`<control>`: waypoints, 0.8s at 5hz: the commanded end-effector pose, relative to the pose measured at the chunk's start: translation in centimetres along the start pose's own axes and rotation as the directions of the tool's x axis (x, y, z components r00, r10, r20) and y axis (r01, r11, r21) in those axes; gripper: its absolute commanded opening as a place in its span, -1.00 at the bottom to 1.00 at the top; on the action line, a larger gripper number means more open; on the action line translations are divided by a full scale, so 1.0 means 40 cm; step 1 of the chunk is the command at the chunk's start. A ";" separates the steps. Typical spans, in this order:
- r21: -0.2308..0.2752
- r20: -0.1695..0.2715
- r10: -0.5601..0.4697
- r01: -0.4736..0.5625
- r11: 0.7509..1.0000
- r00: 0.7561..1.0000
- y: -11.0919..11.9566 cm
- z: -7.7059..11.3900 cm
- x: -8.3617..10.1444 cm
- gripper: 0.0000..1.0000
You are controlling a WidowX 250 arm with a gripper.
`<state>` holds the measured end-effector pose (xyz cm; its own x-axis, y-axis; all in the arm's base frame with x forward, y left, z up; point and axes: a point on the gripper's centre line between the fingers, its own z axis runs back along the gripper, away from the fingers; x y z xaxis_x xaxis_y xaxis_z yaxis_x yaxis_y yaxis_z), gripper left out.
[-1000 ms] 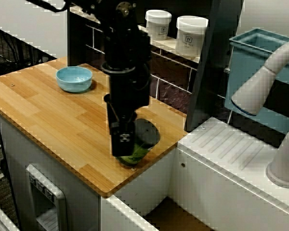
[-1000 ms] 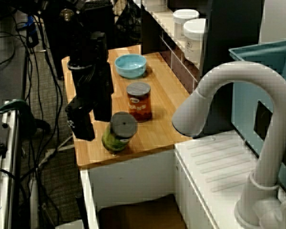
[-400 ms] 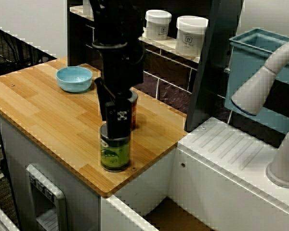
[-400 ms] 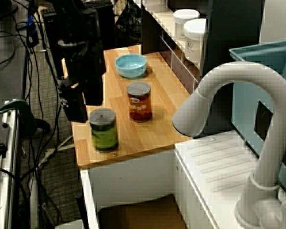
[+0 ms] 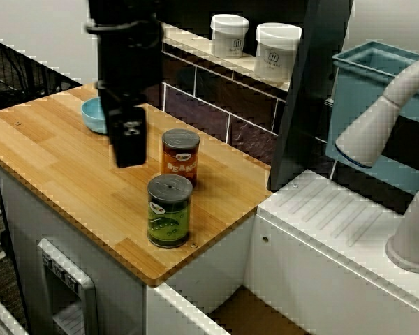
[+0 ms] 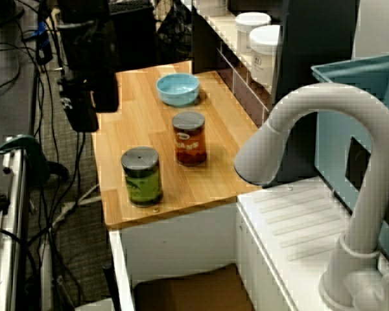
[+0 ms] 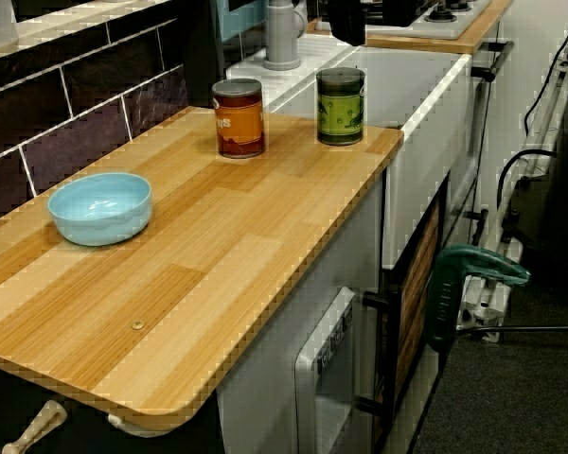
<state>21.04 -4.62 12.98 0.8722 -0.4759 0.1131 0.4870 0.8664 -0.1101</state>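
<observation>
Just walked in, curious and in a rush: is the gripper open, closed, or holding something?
Gripper: holds nothing, raised above the counter, apart from the green can; it is open.

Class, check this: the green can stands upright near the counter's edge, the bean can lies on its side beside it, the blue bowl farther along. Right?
No: the bean can stands upright too, as the view from above shows. The green can, counter and blue bowl are as stated.
</observation>
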 end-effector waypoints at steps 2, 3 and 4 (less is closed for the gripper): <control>0.209 -0.027 -0.096 0.100 0.973 0.995 0.103 -0.077 -0.040 1.00; 0.243 -0.058 -0.071 0.083 0.967 0.996 0.126 -0.111 -0.012 1.00; 0.250 -0.077 -0.058 0.076 0.965 0.995 0.131 -0.136 0.025 1.00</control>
<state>22.93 -1.86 5.58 0.8444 -0.5356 0.0116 0.5297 0.8380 0.1311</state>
